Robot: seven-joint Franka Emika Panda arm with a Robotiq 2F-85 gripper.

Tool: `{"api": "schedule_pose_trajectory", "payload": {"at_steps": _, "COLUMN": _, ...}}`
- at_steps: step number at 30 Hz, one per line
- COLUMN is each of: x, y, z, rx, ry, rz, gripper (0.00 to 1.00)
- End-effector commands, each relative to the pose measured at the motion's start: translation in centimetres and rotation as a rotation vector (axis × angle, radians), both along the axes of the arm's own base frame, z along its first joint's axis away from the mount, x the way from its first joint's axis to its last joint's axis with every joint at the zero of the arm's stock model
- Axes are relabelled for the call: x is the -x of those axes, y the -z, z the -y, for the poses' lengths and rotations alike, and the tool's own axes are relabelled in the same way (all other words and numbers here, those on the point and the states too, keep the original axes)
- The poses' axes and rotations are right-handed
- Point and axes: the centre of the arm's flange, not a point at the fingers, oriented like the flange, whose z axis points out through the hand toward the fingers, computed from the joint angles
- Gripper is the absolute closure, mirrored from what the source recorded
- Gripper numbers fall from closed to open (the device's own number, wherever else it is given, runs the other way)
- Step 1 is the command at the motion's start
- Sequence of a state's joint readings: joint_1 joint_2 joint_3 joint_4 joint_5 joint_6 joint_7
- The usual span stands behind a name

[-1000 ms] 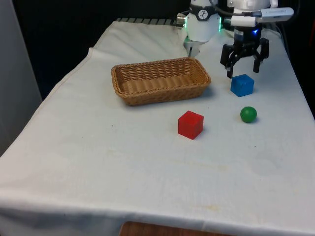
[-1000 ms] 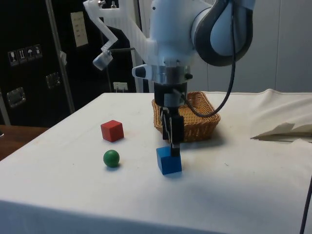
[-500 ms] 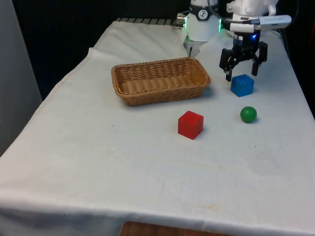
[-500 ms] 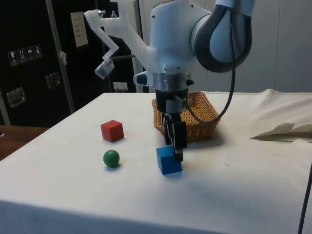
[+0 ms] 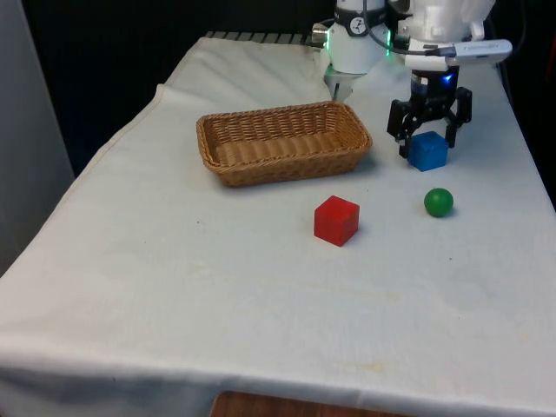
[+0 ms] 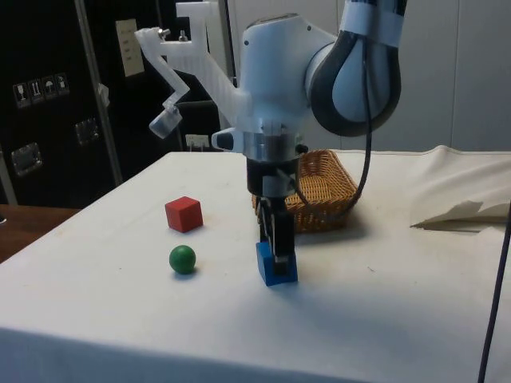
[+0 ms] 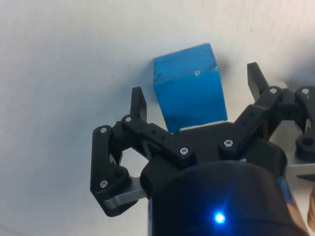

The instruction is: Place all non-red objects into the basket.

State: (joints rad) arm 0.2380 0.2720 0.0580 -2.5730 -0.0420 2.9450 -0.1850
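A blue cube sits on the white cloth to the right of the wicker basket in the front view. My gripper is open and low over the cube, one finger on each side of it. In the wrist view the blue cube lies between the fingertips with a gap on both sides. In the side view the gripper reaches down onto the cube. A green ball and a red cube rest nearer the front.
In the side view the basket stands just behind the arm, with the green ball and red cube on the other side of the blue cube. A fold of cloth is bunched at the table's far end.
The gripper has come down from above the blue cube until its open fingers straddle it. The cube, ball, red cube and basket have not moved.
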Motion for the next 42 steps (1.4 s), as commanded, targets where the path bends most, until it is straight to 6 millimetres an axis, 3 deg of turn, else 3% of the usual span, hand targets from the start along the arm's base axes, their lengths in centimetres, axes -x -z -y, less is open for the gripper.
{"api": "schedule_pose_trajectory", "payload": {"at_steps": 1, "x": -0.2, "y": 0.1, "z": 0.1, "rx": 0.000, "ry": -0.003, "rz": 0.015, "gripper": 0.00}}
{"api": "schedule_pose_trajectory", "payload": {"at_steps": 10, "x": -0.1, "y": 0.2, "z": 0.0, "rx": -0.003, "ry": -0.001, "rz": 0.013, "gripper": 0.01}}
{"api": "schedule_pose_trajectory", "payload": {"at_steps": 12, "x": -0.1, "y": 0.3, "z": -0.1, "rx": -0.004, "ry": 0.000, "rz": 0.008, "gripper": 0.22}}
{"api": "schedule_pose_trajectory", "payload": {"at_steps": 13, "x": -0.2, "y": 0.2, "z": 0.0, "rx": -0.003, "ry": -0.001, "rz": 0.013, "gripper": 0.22}}
{"api": "schedule_pose_trajectory", "payload": {"at_steps": 15, "x": -0.1, "y": 0.3, "z": 0.0, "rx": -0.003, "ry": -0.001, "rz": 0.011, "gripper": 0.44}}
{"api": "schedule_pose_trajectory", "payload": {"at_steps": 16, "x": -0.1, "y": 0.3, "z": 0.0, "rx": -0.003, "ry": -0.001, "rz": 0.011, "gripper": 0.67}}
{"api": "schedule_pose_trajectory", "payload": {"at_steps": 19, "x": -0.1, "y": 0.3, "z": -0.1, "rx": -0.003, "ry": -0.002, "rz": 0.010, "gripper": 0.98}}
{"api": "schedule_pose_trajectory", "payload": {"at_steps": 27, "x": -0.1, "y": 0.3, "z": 0.0, "rx": -0.004, "ry": -0.001, "rz": 0.010, "gripper": 0.99}}
{"api": "schedule_pose_trajectory", "payload": {"at_steps": 31, "x": -0.2, "y": -0.9, "z": -0.1, "rx": -0.004, "ry": 0.000, "rz": 0.014, "gripper": 0.99}}
{"api": "schedule_pose_trajectory", "payload": {"at_steps": 32, "x": -0.3, "y": -0.2, "z": -0.1, "rx": -0.006, "ry": 0.000, "rz": 0.017, "gripper": 0.99}}
{"api": "schedule_pose_trajectory", "payload": {"at_steps": 35, "x": -0.3, "y": -2.1, "z": -0.2, "rx": -0.003, "ry": 0.000, "rz": 0.015, "gripper": 0.99}}
{"api": "schedule_pose_trajectory", "payload": {"at_steps": 42, "x": -0.4, "y": -3.9, "z": -0.1, "rx": 0.002, "ry": 0.001, "rz": 0.013, "gripper": 0.99}}
